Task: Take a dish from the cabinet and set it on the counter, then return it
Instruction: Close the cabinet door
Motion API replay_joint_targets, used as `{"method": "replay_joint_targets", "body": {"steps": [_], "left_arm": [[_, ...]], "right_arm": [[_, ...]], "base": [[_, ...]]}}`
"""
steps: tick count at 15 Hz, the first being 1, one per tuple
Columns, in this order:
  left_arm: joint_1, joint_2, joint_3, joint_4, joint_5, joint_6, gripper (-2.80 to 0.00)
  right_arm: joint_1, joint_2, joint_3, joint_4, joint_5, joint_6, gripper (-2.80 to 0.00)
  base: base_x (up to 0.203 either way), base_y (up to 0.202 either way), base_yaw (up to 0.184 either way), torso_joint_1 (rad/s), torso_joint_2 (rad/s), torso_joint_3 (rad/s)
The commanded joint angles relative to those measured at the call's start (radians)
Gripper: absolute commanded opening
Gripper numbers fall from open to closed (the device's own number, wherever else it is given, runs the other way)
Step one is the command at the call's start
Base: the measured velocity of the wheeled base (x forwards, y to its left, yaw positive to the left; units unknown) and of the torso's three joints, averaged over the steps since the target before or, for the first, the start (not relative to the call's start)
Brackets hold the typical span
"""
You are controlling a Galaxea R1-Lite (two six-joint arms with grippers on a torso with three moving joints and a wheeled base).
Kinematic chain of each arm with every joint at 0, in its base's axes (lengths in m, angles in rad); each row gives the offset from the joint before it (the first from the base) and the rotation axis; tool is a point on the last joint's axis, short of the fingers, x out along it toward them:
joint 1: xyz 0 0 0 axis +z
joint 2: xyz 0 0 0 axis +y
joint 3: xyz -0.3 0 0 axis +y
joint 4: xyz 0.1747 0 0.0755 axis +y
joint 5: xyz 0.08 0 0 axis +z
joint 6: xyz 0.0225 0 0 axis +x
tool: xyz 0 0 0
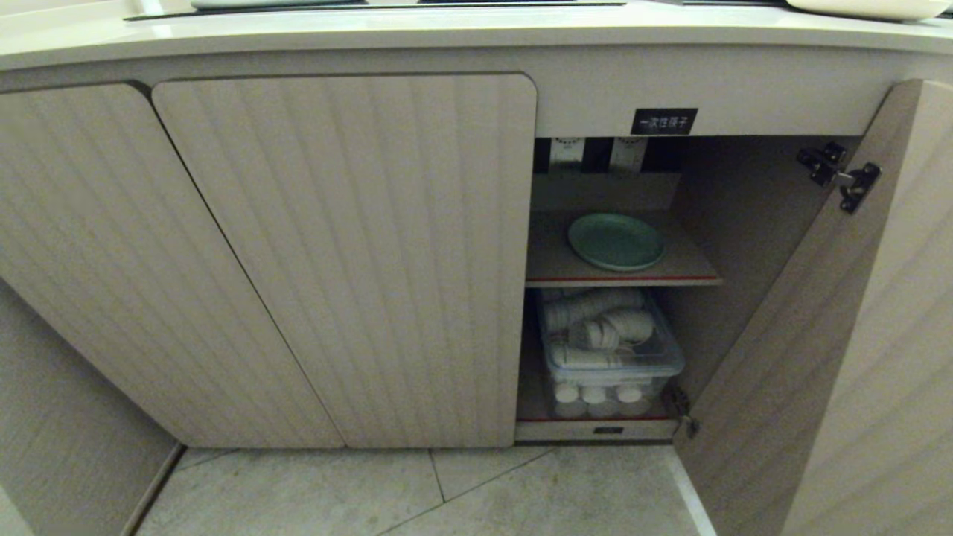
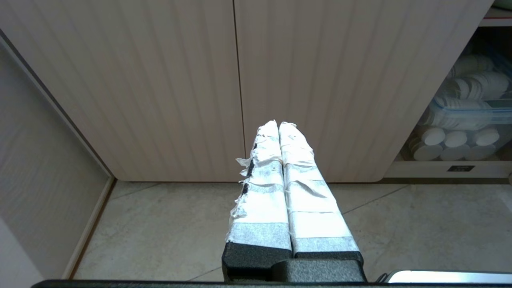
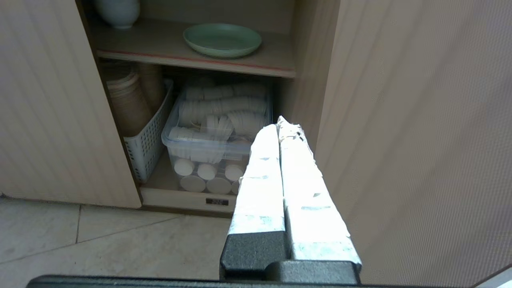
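Note:
A pale mint-green dish (image 1: pixel 616 241) lies flat on the upper, red-edged shelf of the open cabinet (image 1: pixel 622 279), under a small black label (image 1: pixel 664 121). The same dish (image 3: pixel 222 39) shows in the right wrist view, beyond my right gripper (image 3: pixel 279 123), which is shut and empty, low in front of the cabinet's lower compartment beside the open door. My left gripper (image 2: pixel 278 124) is shut and empty too, facing the closed ribbed doors. Neither arm shows in the head view. The counter (image 1: pixel 447 33) runs along the top.
The open door (image 1: pixel 834 357) swings out on the right. A clear box (image 1: pixel 610 350) of white cups fills the lower shelf, with a white basket (image 3: pixel 148 136) of brown cups beside it. A pale vase (image 3: pixel 118 12) stands on the upper shelf. Closed ribbed doors (image 1: pixel 357 260) sit left; tiled floor below.

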Motion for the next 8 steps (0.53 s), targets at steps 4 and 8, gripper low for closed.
{"method": "replay_joint_targets", "body": {"steps": [4, 8], "left_arm": [[0.0, 0.0, 0.0, 0.0, 0.0, -0.001, -2.8], [0.0, 0.0, 0.0, 0.0, 0.0, -0.001, -2.8]], "right_arm": [[0.0, 0.001, 0.0, -0.099, -0.002, -0.026, -2.8], [-0.001, 0.001, -0.002, -0.187, -0.044, -0.08, -2.8]], "base": [[0.0, 0.0, 0.0, 0.0, 0.0, 0.0], [0.0, 0.0, 0.0, 0.0, 0.0, 0.0]]}}
